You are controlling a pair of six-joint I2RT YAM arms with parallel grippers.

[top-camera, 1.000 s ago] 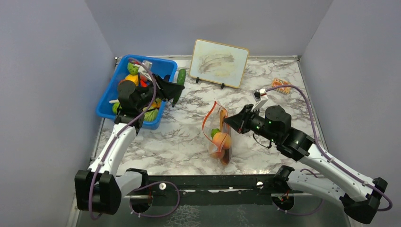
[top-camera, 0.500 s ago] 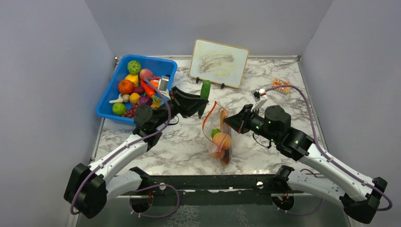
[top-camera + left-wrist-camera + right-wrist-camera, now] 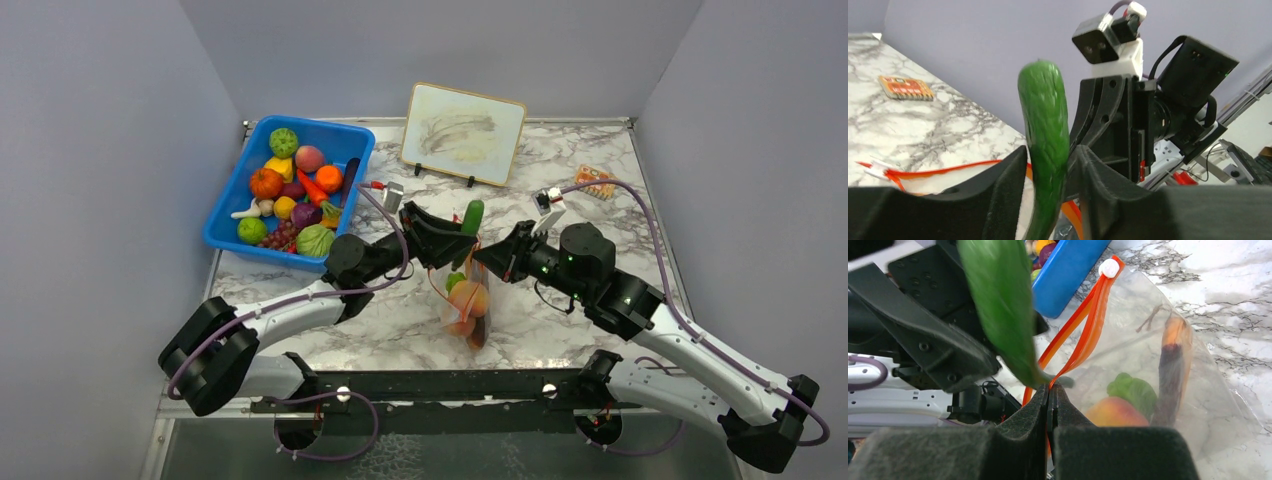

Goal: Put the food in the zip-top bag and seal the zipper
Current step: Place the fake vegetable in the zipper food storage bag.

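Observation:
My left gripper [image 3: 455, 237] is opening around a green cucumber [image 3: 470, 218] that stands upright just above the mouth of the clear zip-top bag [image 3: 466, 290]. In the left wrist view the cucumber [image 3: 1047, 135] stands between the opening fingers [image 3: 1008, 192]. My right gripper [image 3: 490, 257] is shut on the bag's orange-red zipper strip [image 3: 1083, 335] and holds the mouth up; its white slider tab [image 3: 1108, 268] is at the far end. Inside the bag lie a peach [image 3: 1113, 412], a green piece [image 3: 1133, 392] and a dark long piece [image 3: 1173, 372].
A blue bin [image 3: 230, 215] at the back left holds several toy fruits and vegetables. A framed picture board [image 3: 464, 133] stands at the back. A small orange packet [image 3: 596, 181] lies at the back right.
My left arm has swung right from the blue bin, carrying the cucumber to the bag's mouth. The right gripper has stayed on the zipper strip.

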